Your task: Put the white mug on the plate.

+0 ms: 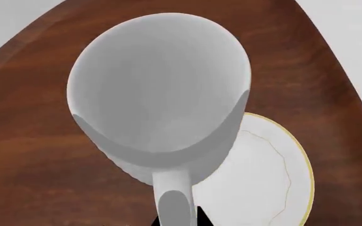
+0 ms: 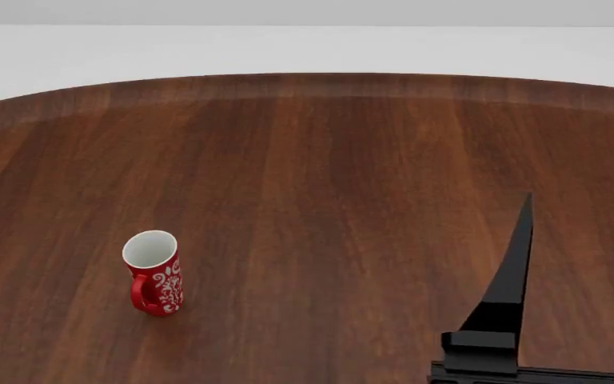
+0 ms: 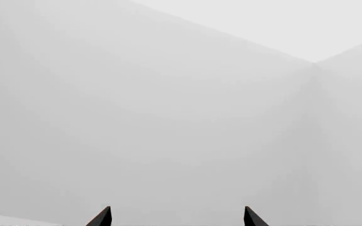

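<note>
In the left wrist view the white mug (image 1: 159,84) fills most of the picture, its open mouth towards the camera. My left gripper (image 1: 179,221) is shut on its loop handle (image 1: 173,197), with a dark fingertip on each side. The white plate (image 1: 263,179) with a thin gold rim lies on the table, partly hidden behind the mug's side. I cannot tell whether the mug touches the table. The mug, the plate and my left gripper are out of the head view. My right gripper (image 3: 176,217) is open and empty and faces a blank wall.
A small red mug (image 2: 154,272) with a white floral pattern stands upright at the left of the round dark wooden table (image 2: 339,176). One of my right gripper's fingers (image 2: 515,264) rises at the lower right. The table's curved far edge meets a pale floor.
</note>
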